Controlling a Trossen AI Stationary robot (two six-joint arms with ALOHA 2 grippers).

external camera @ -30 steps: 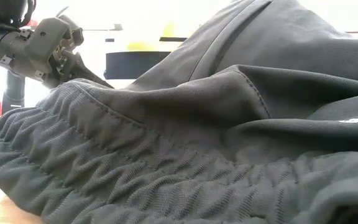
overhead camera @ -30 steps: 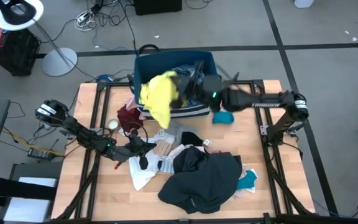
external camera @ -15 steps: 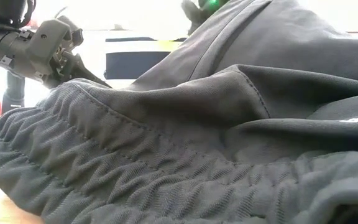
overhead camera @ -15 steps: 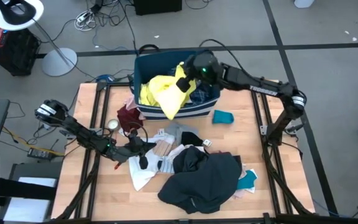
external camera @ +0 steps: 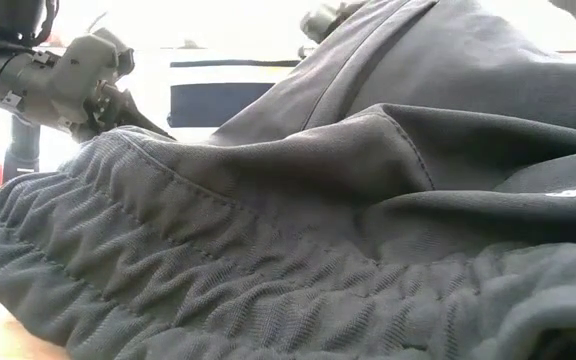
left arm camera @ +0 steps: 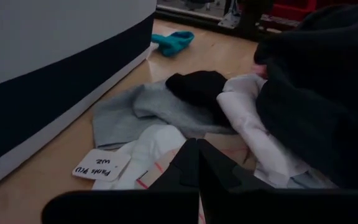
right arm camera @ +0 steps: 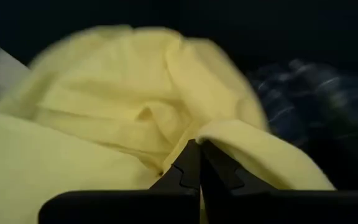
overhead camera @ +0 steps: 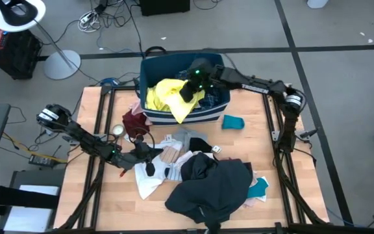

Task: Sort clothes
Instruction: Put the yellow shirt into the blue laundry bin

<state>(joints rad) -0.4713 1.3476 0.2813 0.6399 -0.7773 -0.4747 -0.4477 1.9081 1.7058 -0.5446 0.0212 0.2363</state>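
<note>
Over the navy bin (overhead camera: 167, 117), right jaws clamp the yellow garment (overhead camera: 167, 97); left jaws together.

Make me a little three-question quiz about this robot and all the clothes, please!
1. True or false: the yellow garment hangs partly over the rim of the navy bin.
2. Which gripper grips the yellow garment: the left gripper or the right gripper?
3. What colour is the small garment lying alone on the table beside the bin?

Key: 1 true. 2 the right gripper. 3 teal.
</note>
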